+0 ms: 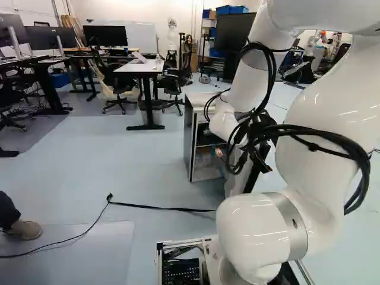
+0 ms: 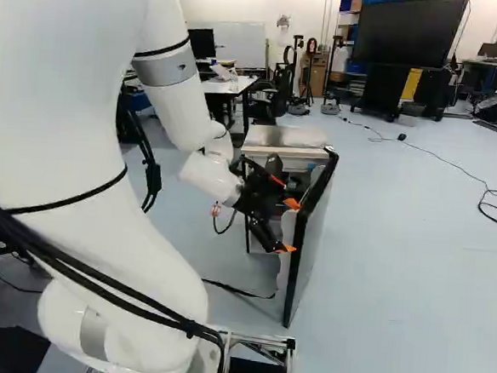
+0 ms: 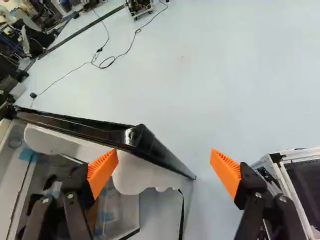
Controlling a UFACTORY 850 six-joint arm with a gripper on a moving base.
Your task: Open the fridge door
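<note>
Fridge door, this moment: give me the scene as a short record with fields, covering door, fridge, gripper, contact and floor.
door: fridge door standing open, swung out from the body
fridge: body ahead of the arm, interior partly visible; contents not clear enough to name
gripper: open, one finger over the door's inner side, the other out past its edge
contact: no grip on the door; whether the inner finger touches it, cannot tell
floor: black cable running toward the fridge
</note>
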